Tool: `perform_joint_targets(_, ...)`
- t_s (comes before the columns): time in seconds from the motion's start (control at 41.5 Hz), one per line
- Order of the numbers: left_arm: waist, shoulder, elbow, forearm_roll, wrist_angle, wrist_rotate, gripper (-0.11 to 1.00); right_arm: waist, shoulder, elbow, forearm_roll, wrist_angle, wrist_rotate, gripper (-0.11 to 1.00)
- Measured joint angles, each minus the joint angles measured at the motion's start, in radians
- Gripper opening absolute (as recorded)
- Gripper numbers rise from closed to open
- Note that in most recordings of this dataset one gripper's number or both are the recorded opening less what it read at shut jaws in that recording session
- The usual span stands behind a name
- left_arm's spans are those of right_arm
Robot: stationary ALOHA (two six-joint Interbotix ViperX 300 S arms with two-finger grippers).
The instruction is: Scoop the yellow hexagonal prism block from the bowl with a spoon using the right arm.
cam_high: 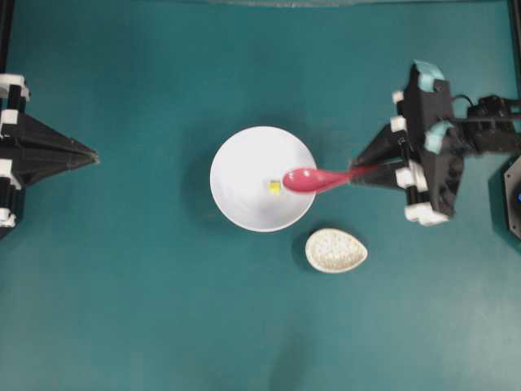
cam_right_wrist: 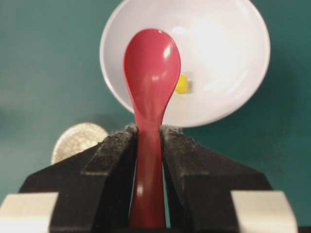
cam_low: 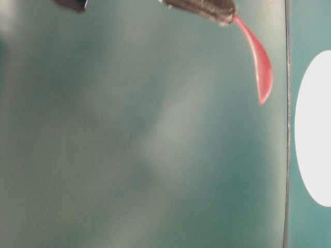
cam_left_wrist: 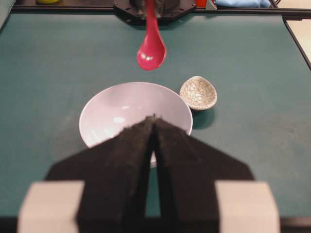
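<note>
The white bowl (cam_high: 244,163) sits mid-table with the tiny yellow hexagonal prism block (cam_high: 275,187) inside, right of its centre. My right gripper (cam_high: 358,173) is shut on the handle of the pink-red spoon (cam_high: 313,179), whose scoop hangs over the bowl's right side, just right of the block. From the right wrist camera, the spoon (cam_right_wrist: 151,73) rises between the black fingers (cam_right_wrist: 116,145), with the block (cam_right_wrist: 182,83) peeking out to the right of the scoop, over the bowl (cam_right_wrist: 228,53). My left gripper (cam_high: 91,155) rests shut and empty at the table's left edge, pointing at the bowl (cam_left_wrist: 121,109).
A small speckled egg-shaped dish (cam_high: 335,250) sits just below and right of the bowl, near the spoon's handle. It shows in the left wrist view as a crackled dish (cam_left_wrist: 198,92) and in the right wrist view at lower left (cam_right_wrist: 77,138). Teal table (cam_high: 163,309) surrounds everything.
</note>
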Motion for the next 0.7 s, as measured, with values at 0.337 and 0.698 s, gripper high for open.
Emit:
perform_joint_targets(0.337,0.0,-0.002,0.0,0.0,0.011,0.0,0.02,-0.063,0.212,-0.273,-0.083,0.344,0.031,0.24)
perform_joint_targets(0.698,0.0,0.0,0.0,0.0,0.011,0.002,0.02,-0.064,0.433,-0.543,-0.233,0.703,0.258,0.24)
